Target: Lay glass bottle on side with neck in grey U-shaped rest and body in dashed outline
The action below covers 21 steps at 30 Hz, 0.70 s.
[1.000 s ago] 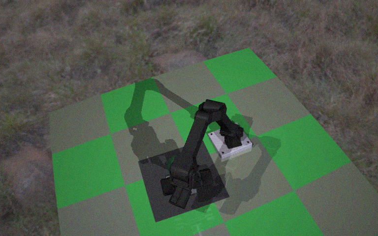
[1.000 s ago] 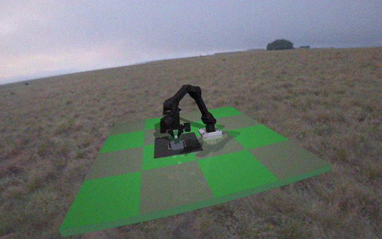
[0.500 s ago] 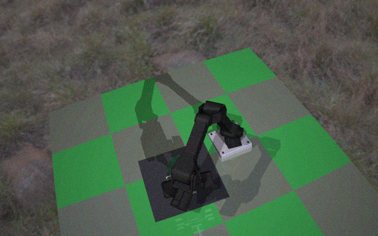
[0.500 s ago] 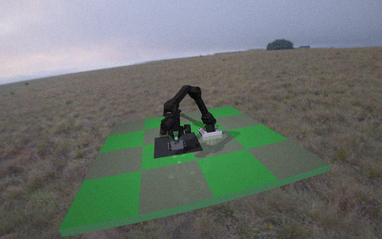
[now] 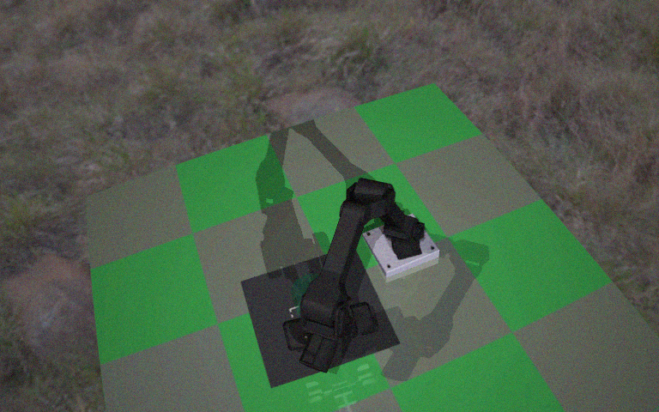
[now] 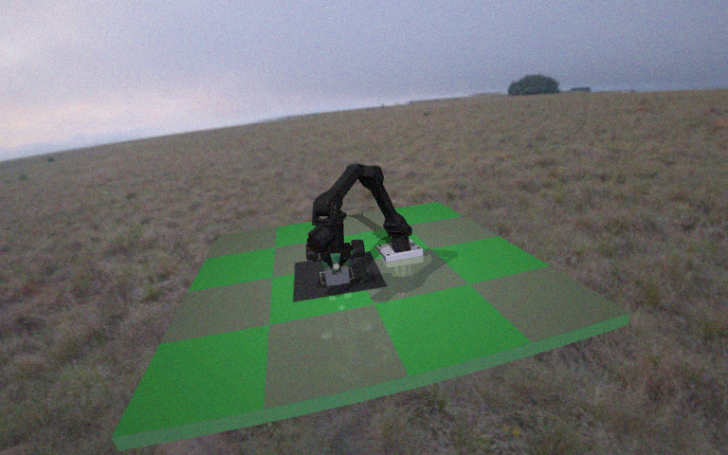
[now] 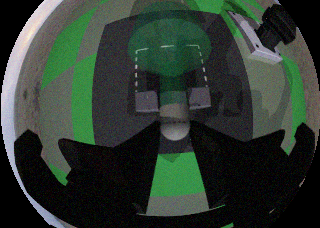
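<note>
The green glass bottle (image 5: 299,287) (image 7: 170,45) is held by its neck, with its wide body pointing away from the fingers in the wrist view. My gripper (image 6: 336,265) (image 7: 175,126) is shut on the neck near its pale, rounded end. In the wrist view, the neck passes over the gap between the two uprights of the grey U-shaped rest (image 6: 336,278) (image 7: 147,101). The body appears over the dashed outline (image 5: 291,309) (image 7: 136,73). In the exterior view, the pale end shows above the rest. The arm hides the fingertips in the top view; whether the bottle touches anything is unclear.
A dark square mat (image 5: 262,331) (image 6: 306,287) (image 7: 112,78) lies under the rest and outline. The arm's white base plate (image 5: 377,254) (image 6: 405,255) (image 7: 268,54) stands beside the mat, on the green and grey checkered table (image 5: 144,295) (image 6: 209,360).
</note>
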Available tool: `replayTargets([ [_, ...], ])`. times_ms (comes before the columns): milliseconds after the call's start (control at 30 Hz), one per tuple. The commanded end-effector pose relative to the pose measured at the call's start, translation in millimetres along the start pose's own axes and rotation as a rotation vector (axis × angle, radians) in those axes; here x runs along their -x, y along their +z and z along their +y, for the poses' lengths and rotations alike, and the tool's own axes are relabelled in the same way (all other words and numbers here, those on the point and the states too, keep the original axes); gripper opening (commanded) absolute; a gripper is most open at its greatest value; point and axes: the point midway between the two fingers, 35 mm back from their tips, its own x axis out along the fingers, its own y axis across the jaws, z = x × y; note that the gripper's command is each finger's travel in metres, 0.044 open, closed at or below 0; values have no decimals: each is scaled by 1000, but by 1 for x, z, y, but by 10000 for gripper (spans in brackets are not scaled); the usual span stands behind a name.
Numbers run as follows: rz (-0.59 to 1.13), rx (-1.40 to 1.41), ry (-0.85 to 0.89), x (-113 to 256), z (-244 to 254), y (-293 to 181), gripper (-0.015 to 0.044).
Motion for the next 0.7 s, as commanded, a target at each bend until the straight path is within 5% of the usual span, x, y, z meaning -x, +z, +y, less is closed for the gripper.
replayTargets([
  [0,-1,-2,-2,-3,-1,-1,105],
  [667,5,5,6,-11,-2,-10,105],
])
